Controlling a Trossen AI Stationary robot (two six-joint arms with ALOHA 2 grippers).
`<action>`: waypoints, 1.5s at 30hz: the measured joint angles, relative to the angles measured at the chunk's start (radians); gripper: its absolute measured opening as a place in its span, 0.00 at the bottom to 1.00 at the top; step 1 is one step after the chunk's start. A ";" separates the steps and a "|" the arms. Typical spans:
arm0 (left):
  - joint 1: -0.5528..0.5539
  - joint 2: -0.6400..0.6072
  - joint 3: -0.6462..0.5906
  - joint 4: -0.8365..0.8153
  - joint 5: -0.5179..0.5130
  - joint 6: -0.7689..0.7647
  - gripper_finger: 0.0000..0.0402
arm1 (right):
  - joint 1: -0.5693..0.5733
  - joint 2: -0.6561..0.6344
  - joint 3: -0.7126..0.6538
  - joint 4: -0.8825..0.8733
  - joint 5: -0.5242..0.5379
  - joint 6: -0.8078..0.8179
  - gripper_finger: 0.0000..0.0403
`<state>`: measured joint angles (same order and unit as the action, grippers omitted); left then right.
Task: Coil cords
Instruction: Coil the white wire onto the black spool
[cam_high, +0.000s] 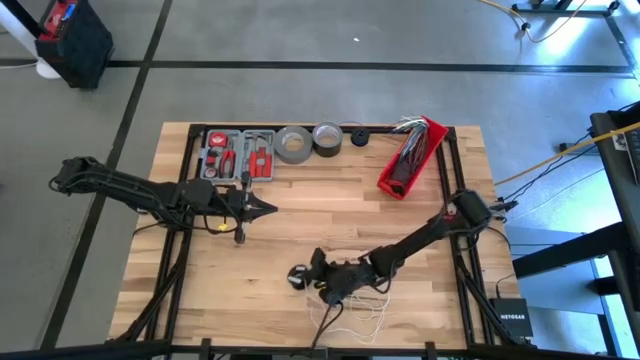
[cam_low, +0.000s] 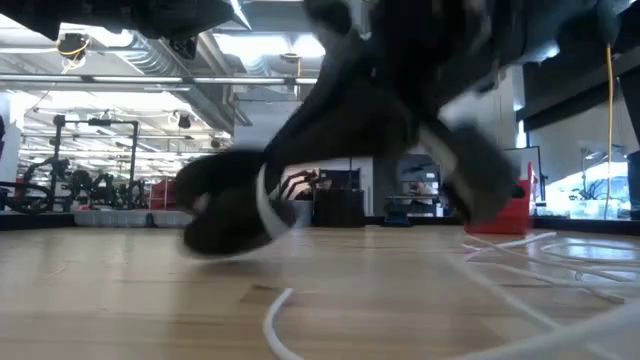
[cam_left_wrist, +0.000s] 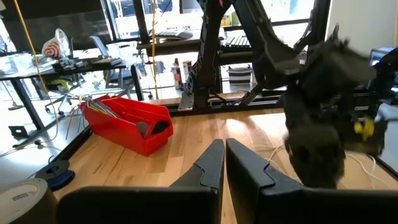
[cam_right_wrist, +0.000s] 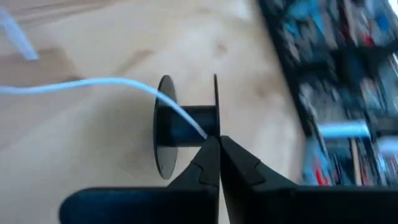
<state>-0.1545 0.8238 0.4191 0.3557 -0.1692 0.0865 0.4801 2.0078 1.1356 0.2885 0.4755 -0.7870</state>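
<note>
A long white cord lies in loose loops (cam_high: 355, 318) near the table's front edge and runs to a small round black spool-like puck (cam_high: 297, 277). In the right wrist view the puck (cam_right_wrist: 186, 121) shows as two discs on a hub, held up off the table. My right gripper (cam_high: 306, 272) is low beside the puck, shut on its rim. My left gripper (cam_high: 270, 209) is shut and empty over the table's left middle. I see no thin dark cord. My right gripper pinches the puck between its two fingertips (cam_right_wrist: 211, 149), at the edge of one disc. The fingers come in low, from the table's right. From the hold the cord runs off slack across the table, and the puck is up off the wood.
At the far edge stand a red and grey tool case (cam_high: 238, 153), two tape rolls (cam_high: 293, 143) (cam_high: 327, 136) and a red bin (cam_high: 412, 155) with wires. A thick yellow cable (cam_high: 560, 150) runs off the table's right side. Bare wood lies between the two arms.
</note>
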 joint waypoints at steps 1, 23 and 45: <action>-0.001 0.000 0.000 0.001 0.000 0.000 0.03 | -0.001 -0.030 -0.001 -0.038 0.022 0.040 0.01; -0.023 0.297 0.099 -0.026 -0.087 0.088 0.03 | -0.244 -0.325 -0.263 0.059 -0.068 0.689 0.00; 0.047 0.504 0.155 0.008 -0.020 0.097 0.29 | -0.296 -0.320 -0.318 0.136 -0.137 0.686 0.00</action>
<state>-0.1076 1.3280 0.5743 0.3633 -0.1896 0.1835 0.1837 1.6878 0.8181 0.4242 0.3384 -0.1011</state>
